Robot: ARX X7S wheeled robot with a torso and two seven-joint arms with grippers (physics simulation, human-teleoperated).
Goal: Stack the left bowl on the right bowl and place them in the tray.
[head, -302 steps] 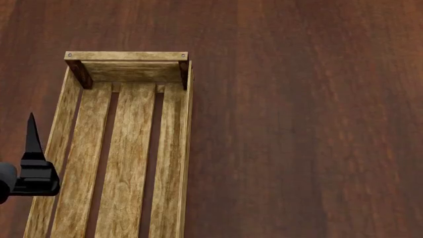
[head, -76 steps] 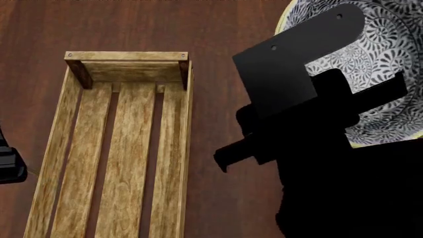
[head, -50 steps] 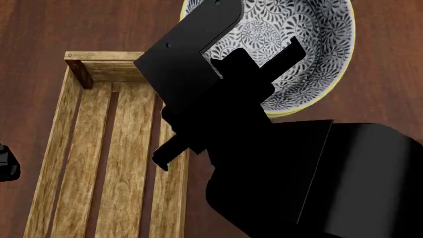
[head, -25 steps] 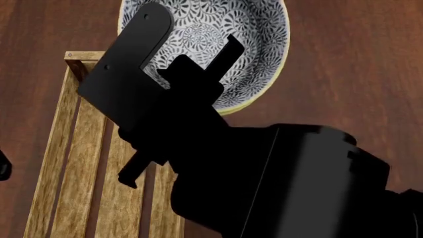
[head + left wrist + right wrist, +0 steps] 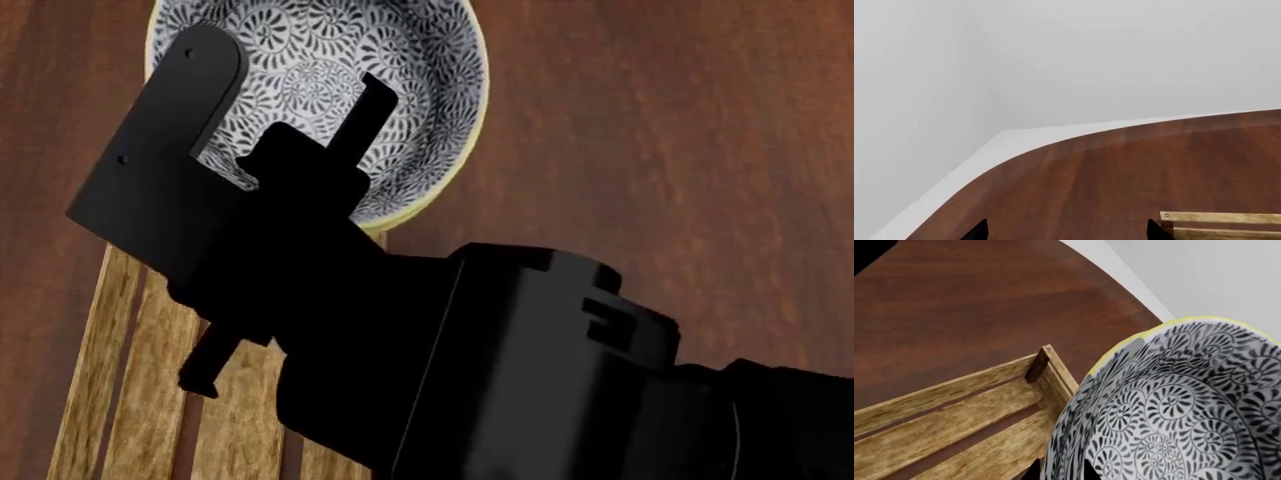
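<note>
My right claw [image 5: 350, 125] pinches the near rim of the patterned bowl [image 5: 340, 70], one finger showing inside the bowl. The bowl hangs over the far end of the tray [image 5: 147, 380], whose long axis runs from me toward the desk's far edge, so I judge the coming move is mostly down. My left claw [image 5: 1064, 232] sits off beside the tray's far corner, fingers spread, holding nothing

Matte black right arm [image 5: 507, 370]: boxy housing, flat rounded plate with two small holes, thin fingers.
</note>
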